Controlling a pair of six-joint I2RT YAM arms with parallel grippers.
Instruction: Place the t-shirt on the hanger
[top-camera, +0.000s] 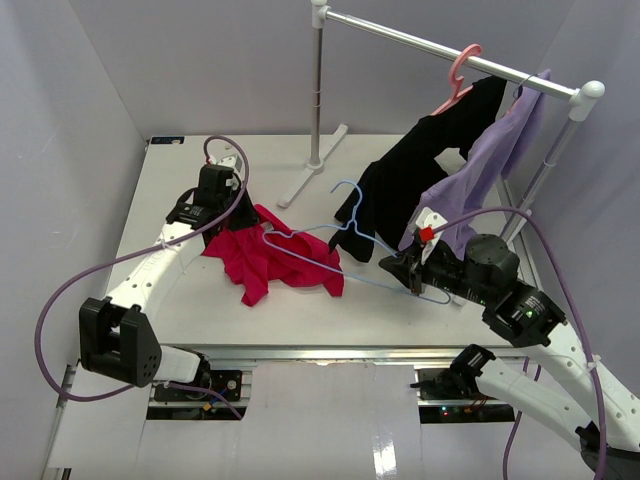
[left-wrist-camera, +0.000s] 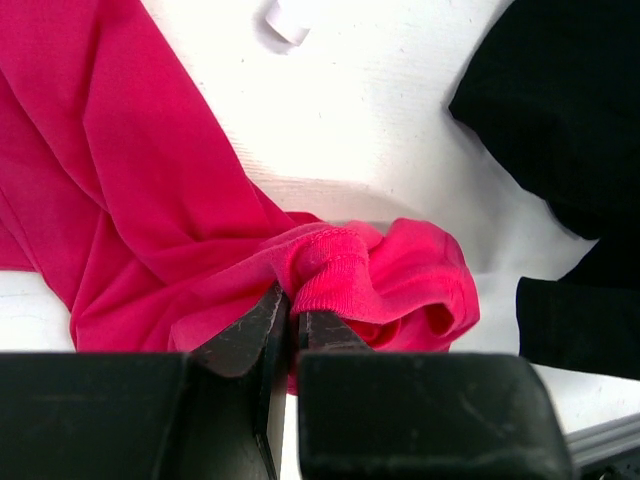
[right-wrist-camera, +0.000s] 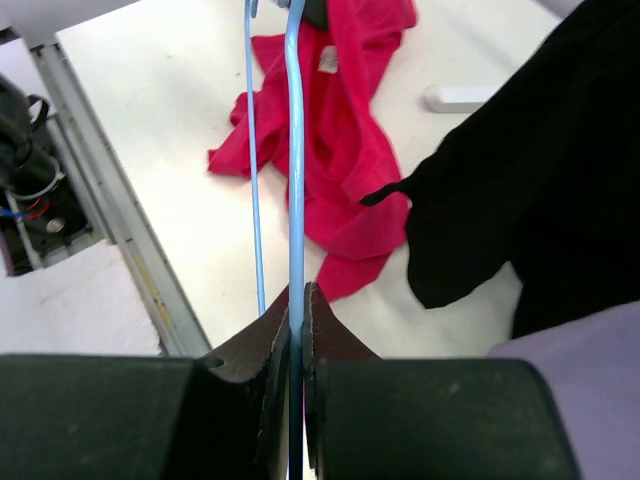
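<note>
The red t-shirt (top-camera: 272, 257) lies crumpled on the white table, left of centre. My left gripper (top-camera: 221, 226) is at its far left end, shut on a ribbed edge of the t-shirt (left-wrist-camera: 150, 180), which bunches between the fingertips (left-wrist-camera: 262, 318). The light-blue wire hanger (top-camera: 330, 262) stretches from the cloth toward the right, its left tip over the shirt and its hook (top-camera: 347, 190) pointing away. My right gripper (top-camera: 411, 271) is shut on the hanger's right end; the hanger wire (right-wrist-camera: 296, 150) runs straight out from between the jaws toward the t-shirt (right-wrist-camera: 350, 130).
A clothes rack (top-camera: 450, 52) crosses the back right, its foot (top-camera: 312, 168) on the table. On it hang a pink hanger (top-camera: 458, 75) with a black garment (top-camera: 410, 170) and a lavender garment (top-camera: 490, 165), both drooping close to my right gripper.
</note>
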